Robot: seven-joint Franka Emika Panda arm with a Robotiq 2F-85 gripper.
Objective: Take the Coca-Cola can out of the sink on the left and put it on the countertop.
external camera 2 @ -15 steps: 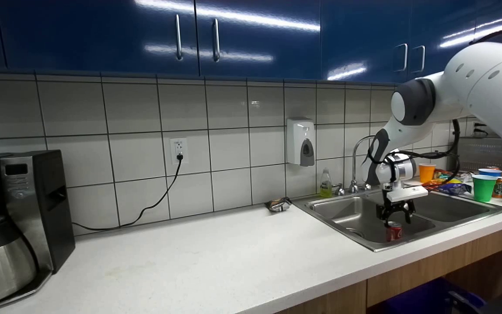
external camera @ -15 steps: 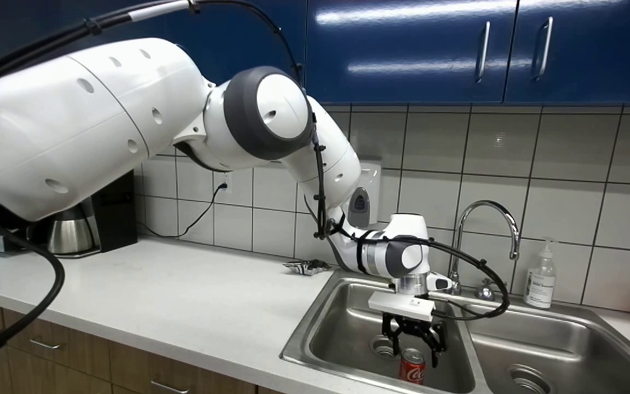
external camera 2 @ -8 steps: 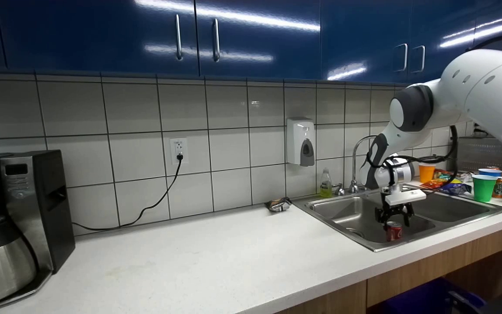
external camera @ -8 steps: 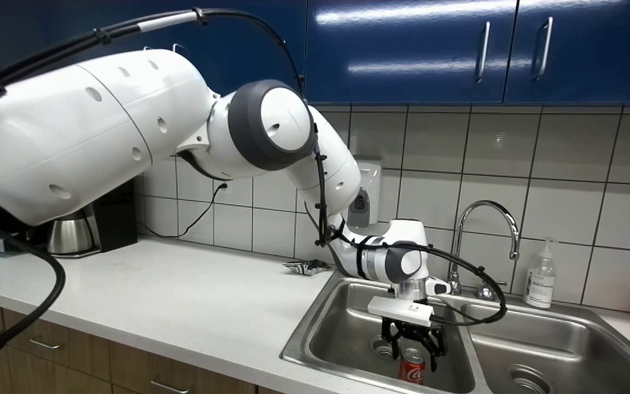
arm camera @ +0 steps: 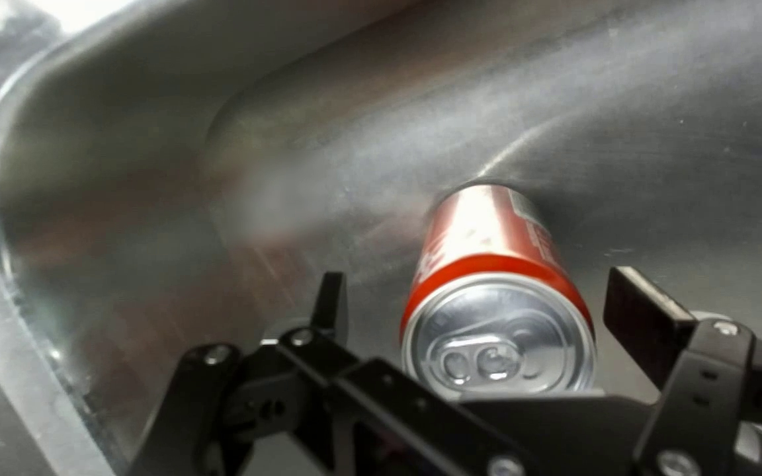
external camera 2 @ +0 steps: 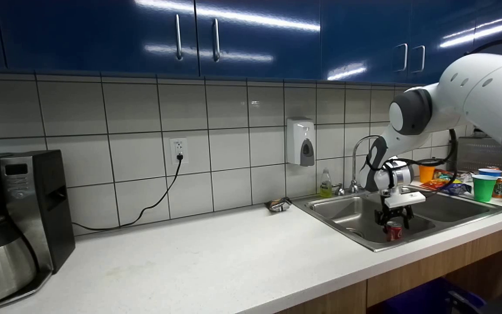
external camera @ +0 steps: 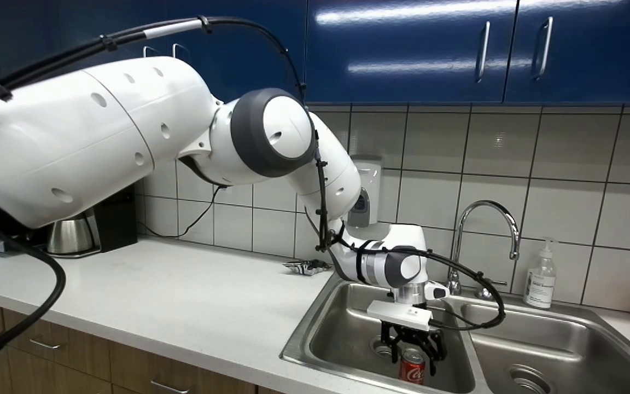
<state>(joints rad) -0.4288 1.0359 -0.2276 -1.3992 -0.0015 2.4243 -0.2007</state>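
Observation:
The red Coca-Cola can (external camera: pixel 412 374) stands upright in the left basin of the steel sink (external camera: pixel 299 342). It also shows in an exterior view (external camera 2: pixel 393 232). In the wrist view the can (arm camera: pixel 487 244) shows its silver lid and pull tab. My gripper (external camera: pixel 414 363) is open and points down over the can, also in an exterior view (external camera 2: pixel 395 223). In the wrist view the open fingers (arm camera: pixel 479 299) stand on either side of the lid, with a gap on each side. The white countertop (external camera: pixel 184 298) lies left of the sink.
A faucet (external camera: pixel 484 205) and a pump bottle (external camera: pixel 541 282) stand behind the sink. A divider (external camera: pixel 471 353) separates the two basins. A crumpled wrapper (external camera 2: pixel 279 204) lies on the counter by the wall. A coffee maker (external camera 2: pixel 50 192) stands at the far end. Cups (external camera 2: pixel 483 188) stand beyond the sink.
The arm has come down and my open gripper is slightly lower over the can, its fingers now around the can's upper part. The can has not moved.

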